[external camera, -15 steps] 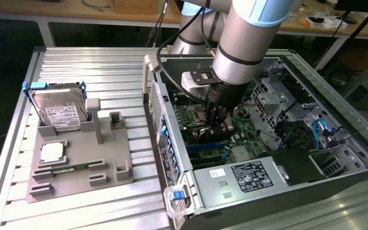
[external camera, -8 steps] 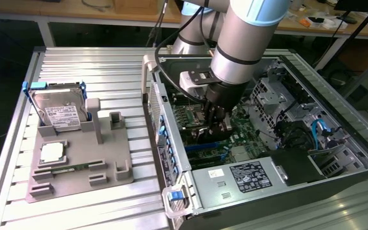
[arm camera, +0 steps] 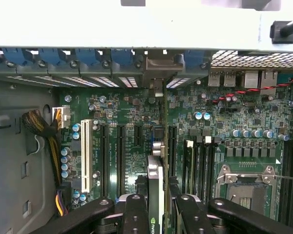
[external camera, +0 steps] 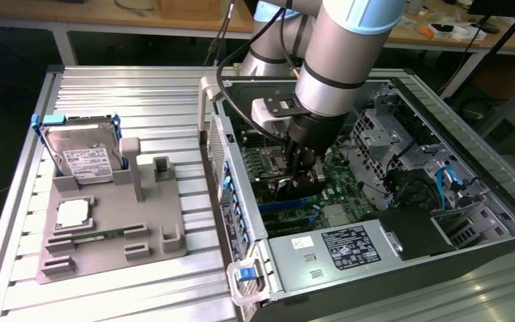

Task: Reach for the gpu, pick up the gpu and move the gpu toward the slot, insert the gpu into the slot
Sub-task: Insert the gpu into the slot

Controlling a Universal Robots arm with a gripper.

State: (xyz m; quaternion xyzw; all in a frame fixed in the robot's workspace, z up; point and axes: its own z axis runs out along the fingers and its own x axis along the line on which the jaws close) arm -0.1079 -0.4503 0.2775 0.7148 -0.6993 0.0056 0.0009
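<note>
My gripper (external camera: pixel 298 168) is deep inside the open computer case (external camera: pixel 239 221), low over the green motherboard (arm camera: pixel 224 122). It is shut on the gpu (arm camera: pixel 155 192), which stands on edge between the two black fingers (arm camera: pixel 136 214). The card runs straight to its silver end bracket (arm camera: pixel 161 66), and the bracket sits against the case's rear wall of blue latches. In the exterior view the gpu (external camera: pixel 307 181) is a dark shape under the wrist, right above a blue strip of the slot (external camera: pixel 281 203). In the wrist view the card's lower edge hides the slot.
Black expansion sockets (arm camera: pixel 119 156) and a white one (arm camera: pixel 85 156) lie on one side of the card; memory sockets (arm camera: pixel 198 165) and the metal CPU socket (arm camera: pixel 246 187) lie on the other. Outside the case, a grey fixture (external camera: pixel 105 235) holds a hard drive (external camera: pixel 83 157). The power supply (external camera: pixel 347 245) closes the case's near end.
</note>
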